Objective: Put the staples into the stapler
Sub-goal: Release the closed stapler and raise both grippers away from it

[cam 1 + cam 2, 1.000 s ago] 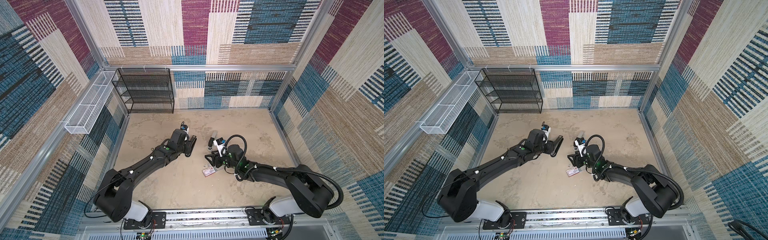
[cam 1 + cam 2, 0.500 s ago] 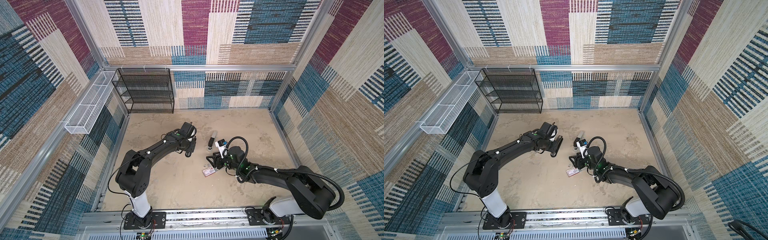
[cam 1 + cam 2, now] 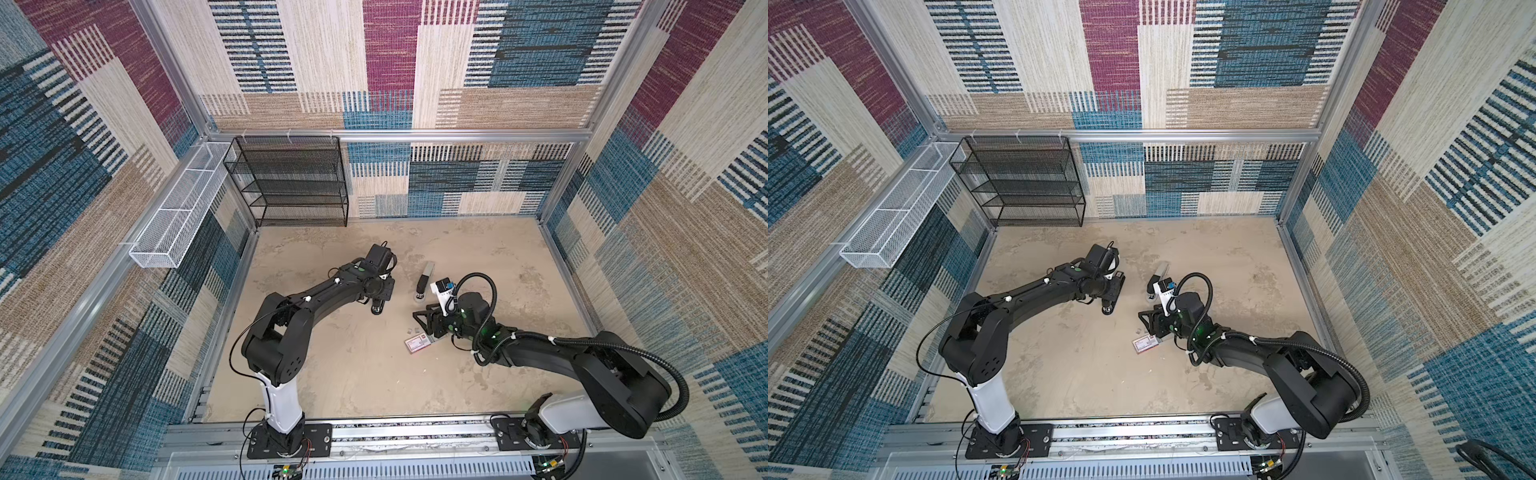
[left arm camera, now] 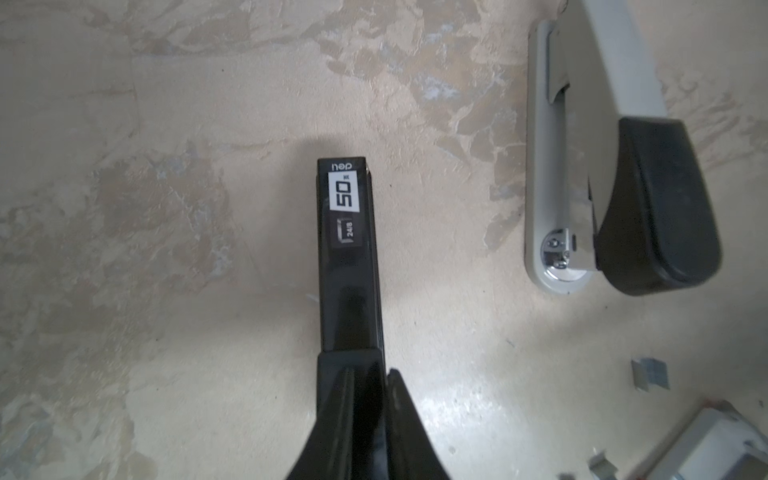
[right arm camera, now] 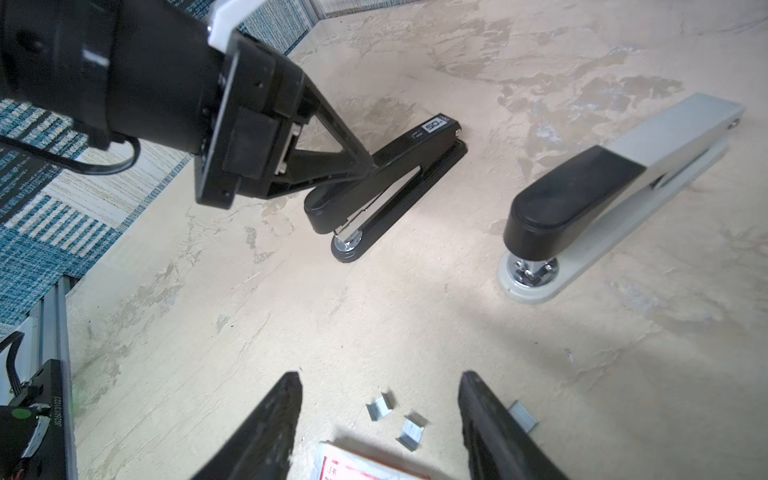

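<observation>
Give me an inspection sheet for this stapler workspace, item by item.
Surface: table, beige and mottled.
Job's things: black stapler lying flat; loose staples beside the red-and-white box.
Clutter: grey stapler, unheld, beside the black one, apart from it.
Grippers: left gripper closed on the black stapler's top arm; right gripper open over the staples.
Cables: black hose arches over the right wrist.
Surroundings: black mesh shelf, white mesh basket, patterned walls.

Both top views look steeply down from high overhead on the whole table (image 3: 353, 374). The wrist cameras sit low and close (both catch the black stapler (image 5: 395, 170)).
</observation>
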`<state>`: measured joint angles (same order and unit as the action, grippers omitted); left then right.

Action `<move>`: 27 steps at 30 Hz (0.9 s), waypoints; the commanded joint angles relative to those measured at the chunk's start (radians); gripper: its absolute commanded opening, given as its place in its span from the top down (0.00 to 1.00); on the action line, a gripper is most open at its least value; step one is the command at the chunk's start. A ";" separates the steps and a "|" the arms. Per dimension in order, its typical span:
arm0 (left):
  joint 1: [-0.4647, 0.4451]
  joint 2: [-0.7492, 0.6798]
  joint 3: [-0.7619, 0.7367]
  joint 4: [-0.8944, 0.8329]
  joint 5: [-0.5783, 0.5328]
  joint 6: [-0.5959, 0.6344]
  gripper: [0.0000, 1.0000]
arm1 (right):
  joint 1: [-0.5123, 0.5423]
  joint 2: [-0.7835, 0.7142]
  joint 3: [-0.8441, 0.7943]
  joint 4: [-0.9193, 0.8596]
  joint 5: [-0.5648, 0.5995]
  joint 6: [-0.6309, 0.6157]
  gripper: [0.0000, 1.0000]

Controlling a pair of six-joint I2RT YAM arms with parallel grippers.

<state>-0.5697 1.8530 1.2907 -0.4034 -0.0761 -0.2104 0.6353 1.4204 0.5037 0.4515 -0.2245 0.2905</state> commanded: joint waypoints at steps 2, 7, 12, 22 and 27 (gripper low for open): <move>-0.002 0.007 -0.026 -0.216 0.048 -0.015 0.82 | -0.002 -0.008 0.014 0.020 0.012 0.002 0.36; -0.002 -0.037 0.030 -0.234 0.042 -0.002 0.76 | -0.003 -0.003 0.020 0.021 0.008 0.003 0.36; -0.002 -0.043 0.092 -0.260 0.048 0.009 0.75 | -0.003 0.002 0.020 0.029 0.004 0.011 0.36; -0.002 -0.067 0.096 -0.265 0.055 0.002 0.74 | -0.003 -0.005 0.009 0.027 0.010 0.014 0.36; -0.002 -0.102 0.096 -0.265 0.050 -0.002 0.72 | -0.004 -0.016 0.018 0.017 0.011 0.016 0.36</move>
<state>-0.5724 1.7718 1.3838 -0.6502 -0.0372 -0.2108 0.6315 1.4147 0.5148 0.4503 -0.2249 0.2981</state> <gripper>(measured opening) 0.276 0.637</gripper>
